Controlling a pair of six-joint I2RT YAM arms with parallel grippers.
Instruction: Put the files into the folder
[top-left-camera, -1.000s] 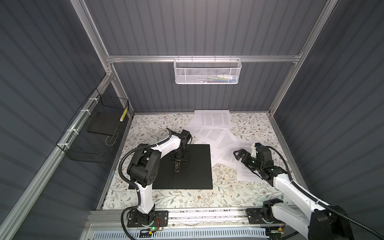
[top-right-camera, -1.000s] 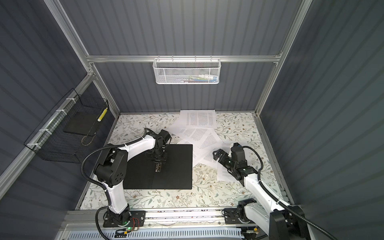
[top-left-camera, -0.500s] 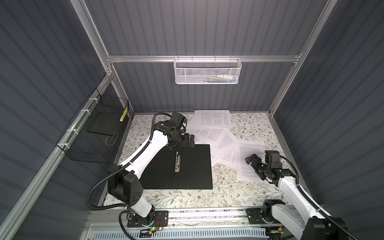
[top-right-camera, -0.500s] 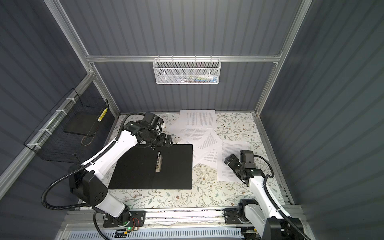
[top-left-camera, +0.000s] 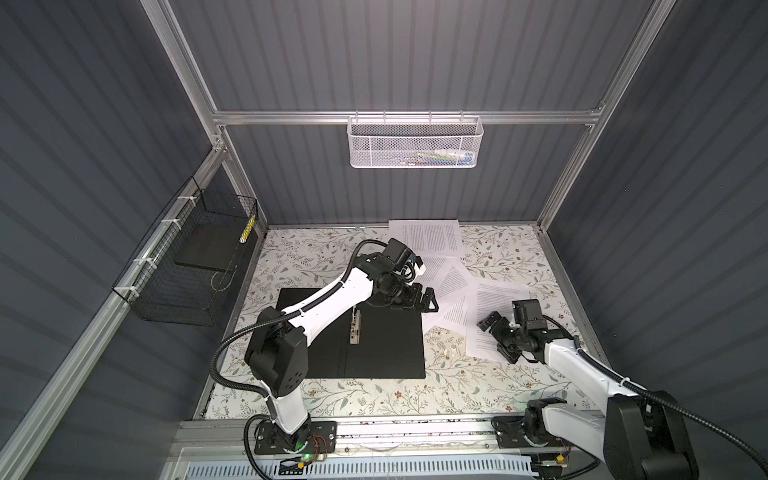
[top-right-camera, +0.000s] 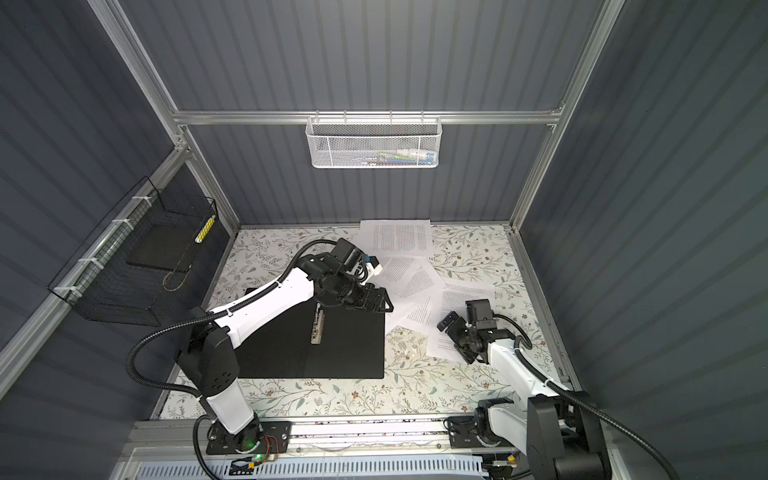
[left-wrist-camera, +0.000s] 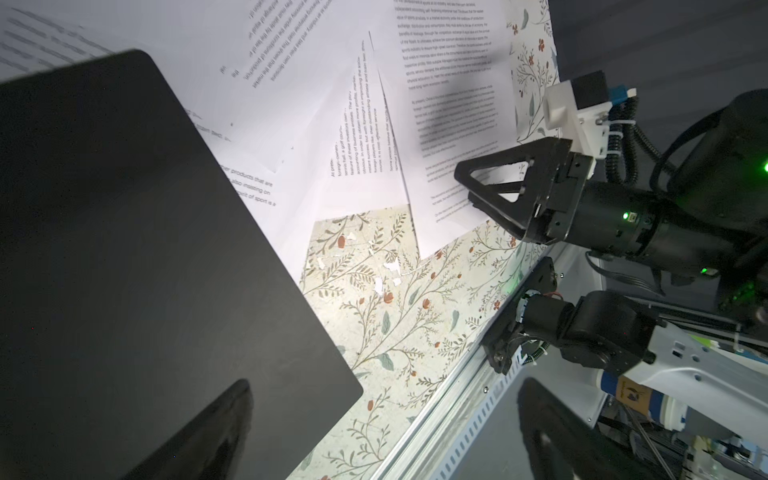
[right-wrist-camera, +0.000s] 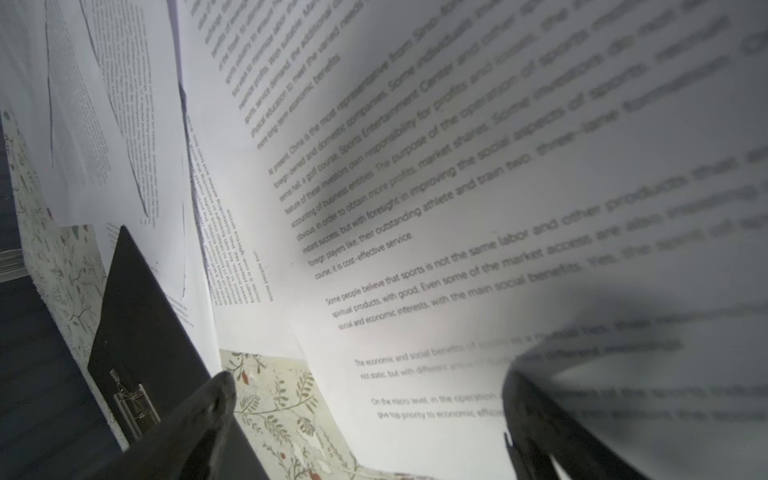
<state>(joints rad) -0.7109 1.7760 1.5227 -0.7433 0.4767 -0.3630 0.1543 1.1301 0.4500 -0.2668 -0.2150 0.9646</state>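
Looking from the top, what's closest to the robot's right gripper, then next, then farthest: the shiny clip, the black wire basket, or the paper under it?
From the right gripper, in a top view:
1. paper sheet: directly beneath it.
2. shiny clip: in the open folder's middle, to the left.
3. black wire basket: hung on the left wall.

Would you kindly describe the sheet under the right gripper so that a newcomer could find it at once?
On the floral table, printed white sheets lie scattered right of the open black folder. The sheet meant lies beneath the open right gripper. It is the rightmost and nearest the front rail; the rest fan toward the back wall.
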